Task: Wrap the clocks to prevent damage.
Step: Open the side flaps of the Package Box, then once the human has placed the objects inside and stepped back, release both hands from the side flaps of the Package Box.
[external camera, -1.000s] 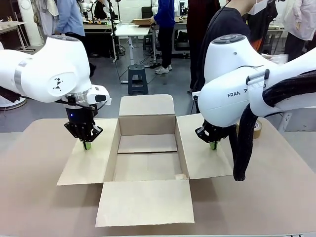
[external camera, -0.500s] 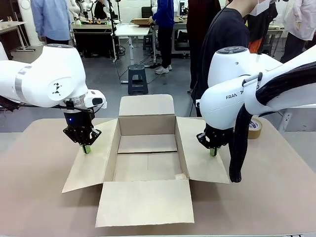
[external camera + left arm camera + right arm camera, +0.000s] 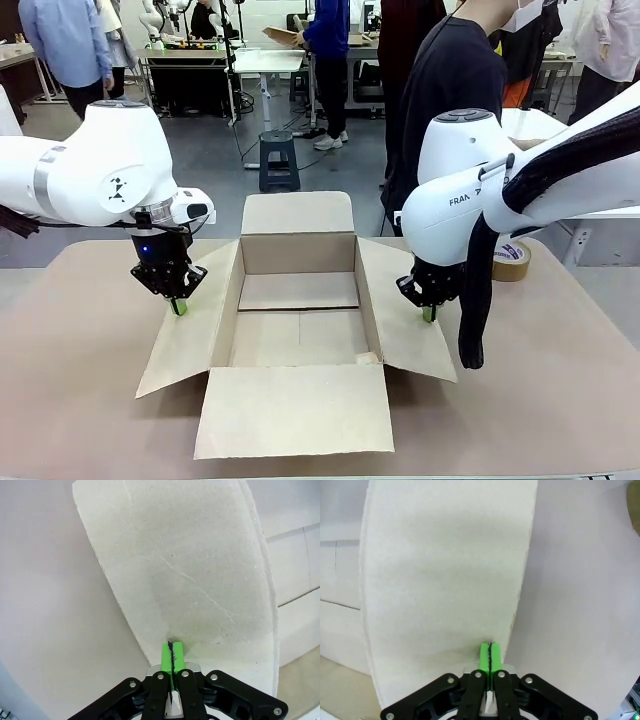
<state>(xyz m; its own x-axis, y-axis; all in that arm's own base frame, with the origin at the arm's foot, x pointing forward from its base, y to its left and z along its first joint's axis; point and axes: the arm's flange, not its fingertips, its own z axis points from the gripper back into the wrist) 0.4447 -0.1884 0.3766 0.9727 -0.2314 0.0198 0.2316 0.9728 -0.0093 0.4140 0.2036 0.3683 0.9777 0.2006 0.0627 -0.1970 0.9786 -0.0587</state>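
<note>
box look: plain brown cardboard box point(image 3: 298, 300), open on top, nothing visible inside, seam line across the floor
box place: middle of the table point(image 3: 70, 380), between the two arms
flaps: rear flap stands upright at the far side; front flap lies flat toward the robot; left flap point(image 3: 190, 320) and right flap point(image 3: 405, 320) slope outward and down
left gripper point(image 3: 179, 306): pads pressed together, nothing between them, tip on the left flap near its outer edge; wrist view shows the same, left gripper point(image 3: 171, 655) on the left flap point(image 3: 190, 570)
right gripper point(image 3: 429, 313): pads together, empty, tip on the right flap; also in the wrist view, right gripper point(image 3: 490, 655) near the edge of the right flap point(image 3: 445, 580)
change: both side flaps slope more steeply than a second ago, outer edges drawn in toward the box; both grippers sit lower
facing: opening points up; side flaps' long edges run near to far
long axis: cannot tell, opening looks near square
other: tape roll point(image 3: 512, 260) on the table, beyond the right arm
</note>
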